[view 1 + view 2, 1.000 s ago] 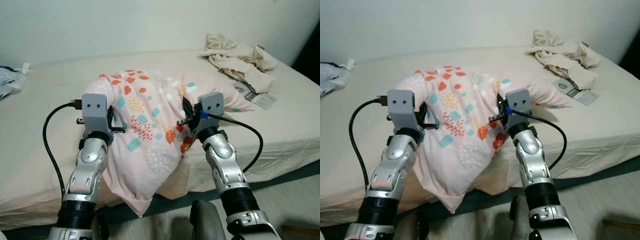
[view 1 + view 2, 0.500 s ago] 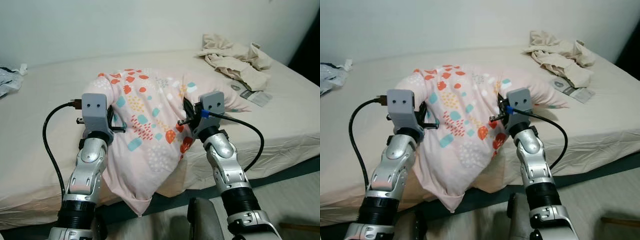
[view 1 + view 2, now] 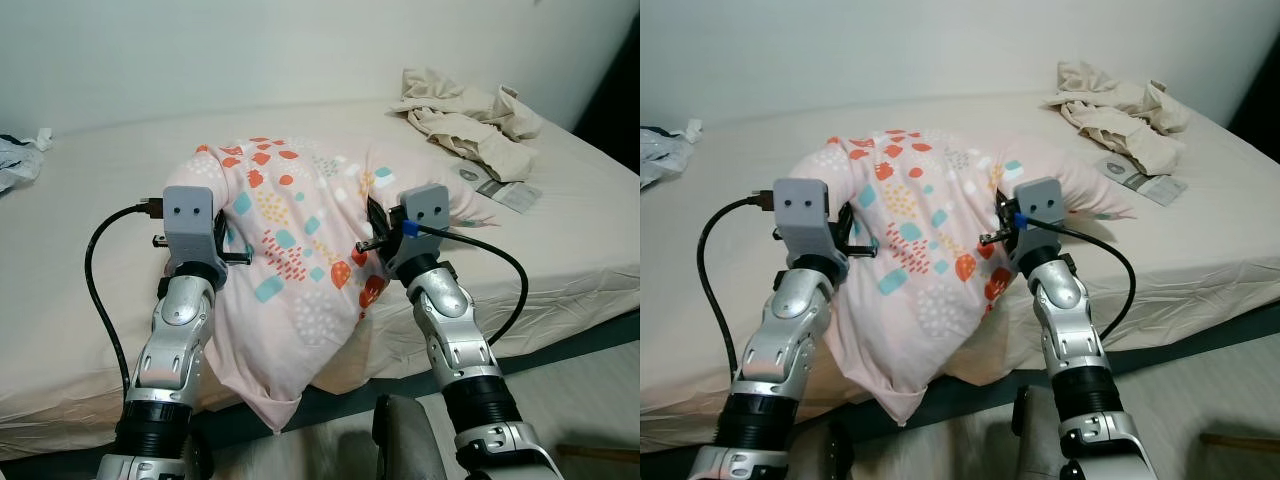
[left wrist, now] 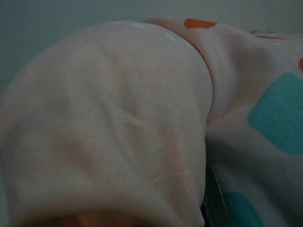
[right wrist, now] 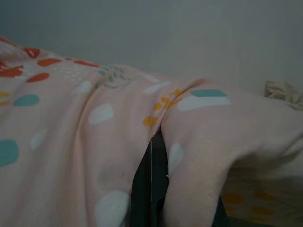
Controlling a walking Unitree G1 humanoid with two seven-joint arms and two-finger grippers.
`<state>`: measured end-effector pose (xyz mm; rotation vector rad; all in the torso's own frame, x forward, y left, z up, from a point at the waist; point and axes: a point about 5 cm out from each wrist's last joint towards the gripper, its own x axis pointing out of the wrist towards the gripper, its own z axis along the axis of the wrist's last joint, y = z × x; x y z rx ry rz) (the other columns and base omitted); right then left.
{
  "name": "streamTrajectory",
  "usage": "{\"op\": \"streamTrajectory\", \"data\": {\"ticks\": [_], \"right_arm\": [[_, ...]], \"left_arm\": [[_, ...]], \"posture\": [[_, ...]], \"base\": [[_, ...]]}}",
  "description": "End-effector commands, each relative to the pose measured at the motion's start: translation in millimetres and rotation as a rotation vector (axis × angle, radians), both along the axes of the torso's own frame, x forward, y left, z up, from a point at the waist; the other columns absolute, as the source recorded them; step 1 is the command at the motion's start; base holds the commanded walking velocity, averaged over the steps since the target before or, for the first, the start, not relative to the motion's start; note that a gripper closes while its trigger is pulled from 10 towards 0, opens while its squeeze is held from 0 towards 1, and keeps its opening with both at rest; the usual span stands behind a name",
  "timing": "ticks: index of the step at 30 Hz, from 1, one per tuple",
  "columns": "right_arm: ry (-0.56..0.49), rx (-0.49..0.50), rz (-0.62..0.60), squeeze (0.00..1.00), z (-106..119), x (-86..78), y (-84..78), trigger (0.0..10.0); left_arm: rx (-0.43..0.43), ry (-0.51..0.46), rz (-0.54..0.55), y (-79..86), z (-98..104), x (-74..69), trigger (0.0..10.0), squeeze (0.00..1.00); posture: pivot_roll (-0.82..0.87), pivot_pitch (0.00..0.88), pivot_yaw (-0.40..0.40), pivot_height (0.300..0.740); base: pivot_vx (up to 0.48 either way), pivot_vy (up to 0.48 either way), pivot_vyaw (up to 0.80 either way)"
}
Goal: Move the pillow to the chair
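Pillow (image 3: pixel 295 250): pink, with orange, teal, yellow and white spots; held up between the two arms at the near edge of the bed, its far end on the mattress, its lower corner hanging past the bed's edge toward the floor.
Left claw (image 3: pixel 225 250): pressed into the pillow's left side; fingers buried in the fabric, so whether they are spread or pinched cannot be told.
Right claw (image 3: pixel 372 232): at the pillow's right side; the right wrist view shows a black finger (image 5: pixel 150 189) sunk in a fold of the cover, pinching the pillow.
Bed (image 3: pixel 90 260): cream sheet, carries the pillow.
Crumpled beige cloth (image 3: pixel 465 115): on the bed, beyond the pillow and to its right, well apart.
Flat packets (image 3: pixel 492 185): on the bed just right of the pillow's far end.
White bag (image 3: pixel 15 160): on the bed, far left of the pillow.
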<state>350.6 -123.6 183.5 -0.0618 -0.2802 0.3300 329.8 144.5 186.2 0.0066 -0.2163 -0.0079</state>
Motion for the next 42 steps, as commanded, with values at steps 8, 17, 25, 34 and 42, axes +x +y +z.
{"op": "streamTrajectory", "data": {"ticks": [8, 17, 25, 34, 42], "right_arm": [[-0.064, -0.003, 0.062, 0.00, 15.2, -2.6, 11.9, 10.0], [-0.061, -0.004, 0.067, 0.00, 15.5, -3.0, 11.7, 10.0], [-0.059, -0.001, 0.069, 0.00, 15.4, -3.0, 11.4, 10.0], [-0.058, 0.000, 0.073, 0.00, 15.8, -3.0, 10.8, 10.0], [-0.059, 0.000, 0.081, 0.00, 15.6, -3.8, 11.4, 10.0]], "left_arm": [[0.018, -0.048, -0.034, -9.8, 9.9, 2.0, 10.0, 0.00], [0.019, -0.044, -0.035, -9.8, 9.1, 1.8, 10.0, 0.00], [0.019, -0.042, -0.035, -9.8, 8.4, 1.5, 10.0, 0.00], [0.019, -0.041, -0.032, -10.0, 8.5, 1.6, 10.0, 0.00], [0.015, -0.041, -0.026, -8.9, 8.0, 1.2, 10.0, 0.00]], "posture": [[-0.06, 0.037, -0.003, 0.525], [-0.06, 0.040, -0.003, 0.565], [-0.06, 0.040, -0.003, 0.600], [-0.06, 0.041, -0.003, 0.640], [-0.06, 0.040, -0.005, 0.680]], "base": [[0.000, 0.000, 0.00], [0.000, 0.000, 0.00], [0.000, 0.000, 0.00], [0.000, 0.000, 0.00], [0.000, 0.000, 0.00]]}}
